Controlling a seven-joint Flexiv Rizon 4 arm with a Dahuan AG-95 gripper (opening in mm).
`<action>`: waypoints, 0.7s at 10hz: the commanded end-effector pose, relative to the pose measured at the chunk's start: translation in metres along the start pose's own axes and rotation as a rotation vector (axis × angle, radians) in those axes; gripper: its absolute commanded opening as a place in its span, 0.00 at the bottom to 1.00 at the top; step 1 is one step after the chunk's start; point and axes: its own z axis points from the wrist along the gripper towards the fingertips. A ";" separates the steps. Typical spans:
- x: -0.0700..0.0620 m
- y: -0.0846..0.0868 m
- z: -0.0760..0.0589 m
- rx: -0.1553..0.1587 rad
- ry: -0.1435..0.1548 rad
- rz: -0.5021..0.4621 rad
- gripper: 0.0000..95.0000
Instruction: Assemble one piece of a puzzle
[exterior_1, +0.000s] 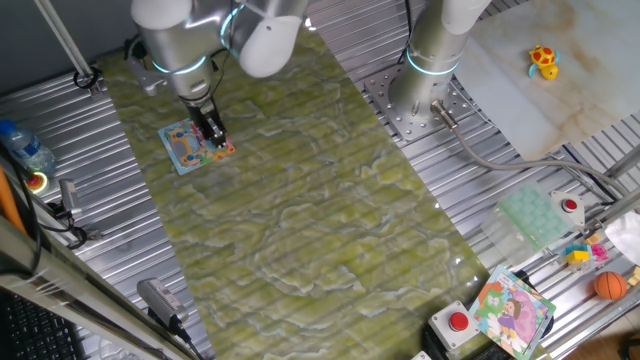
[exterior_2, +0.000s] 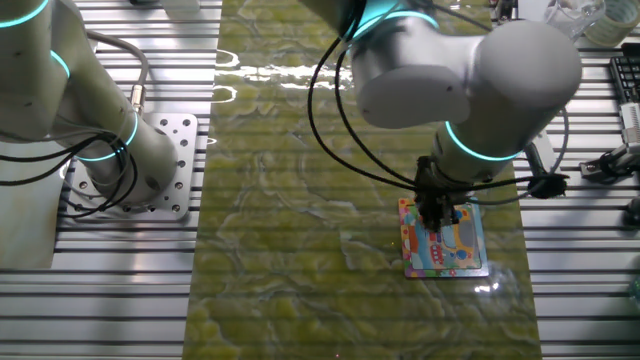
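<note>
I see the green mat covering the table centre. The puzzle lies flat on it near the mat's edge. My gripper points straight down over the puzzle, fingertips at or just above the board. Jaw state: cannot tell. The piece itself is hidden under the fingers; I cannot make it out.

A green-and-yellow marbled mat covers the middle of the bench, whose bare surface is ribbed silver metal on both sides. A perforated metal plate is set in the bench just beside the mat. Beyond it lies a pale marbled sheet. Overhead light glares white off the mat's glossy surface in the other fixed view.
</note>
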 end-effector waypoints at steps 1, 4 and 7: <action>0.002 0.000 0.004 -0.003 -0.010 0.083 0.00; 0.012 0.001 0.008 -0.004 -0.011 0.113 0.00; 0.014 0.002 0.010 -0.004 -0.010 0.117 0.00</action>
